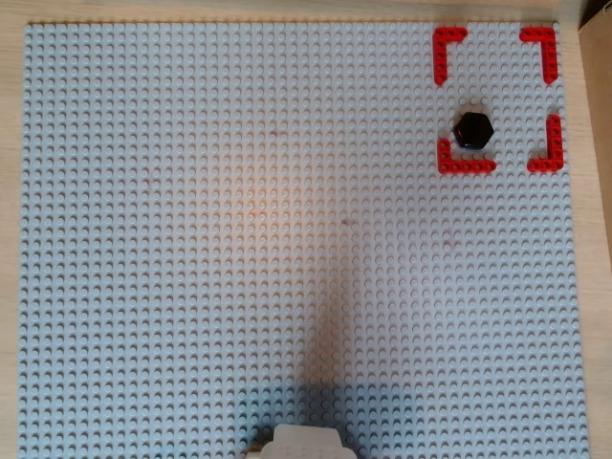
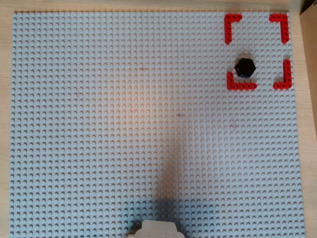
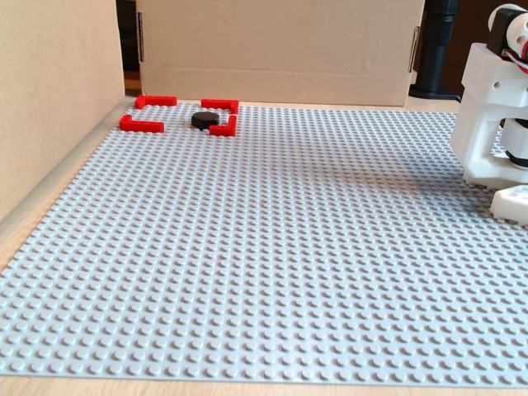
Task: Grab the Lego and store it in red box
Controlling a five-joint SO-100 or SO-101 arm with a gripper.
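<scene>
The Lego (image 1: 472, 130) is a small glossy black hexagonal piece resting on the grey studded baseplate (image 1: 239, 239). It lies inside the red box (image 1: 449, 38), a square outline of four red L-shaped corner pieces, close to the lower-left corner piece in both overhead views (image 2: 244, 67). In the fixed view the Lego (image 3: 205, 120) sits at the far left of the plate, between the red box corners (image 3: 140, 125). Only the arm's white base (image 1: 301, 443) shows, at the bottom edge overhead and at the right in the fixed view (image 3: 493, 115). The gripper itself is out of view.
A cardboard wall (image 3: 49, 99) runs along the left of the baseplate in the fixed view, and another cardboard panel (image 3: 280, 49) stands behind it. A black post (image 3: 437, 49) rises at the back right. The arm's shadow (image 1: 330, 363) falls on the plate.
</scene>
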